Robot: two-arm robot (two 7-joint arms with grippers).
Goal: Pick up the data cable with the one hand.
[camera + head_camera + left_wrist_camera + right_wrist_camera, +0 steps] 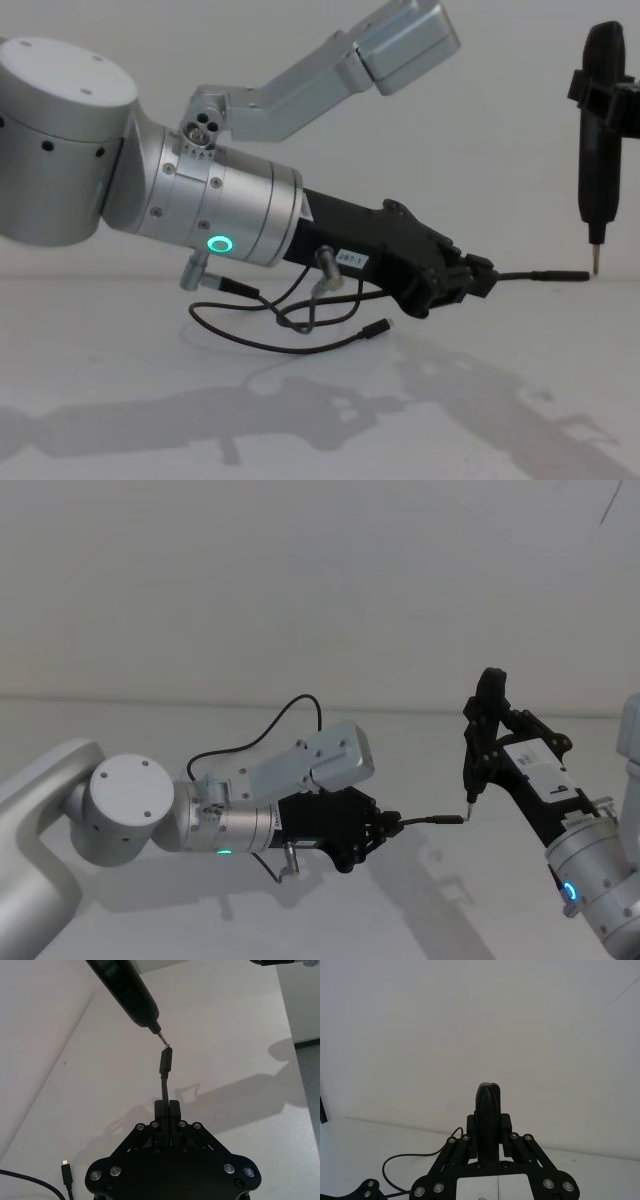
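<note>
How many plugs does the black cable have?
2. One plug of the data cable sticks out of the left gripper, beside the tip of the black tool in the right gripper. The other plug hangs above the table.

the left gripper (390,825) is matt black plastic with small shiny metal screw heads, on a satin silver metal cylinder (235,200). the data cable (165,1062) is a smooth matt black cord, metal-tipped. the black tool (127,990) is glossy plastic. the desk (240,1035) is smooth, matt white.
</note>
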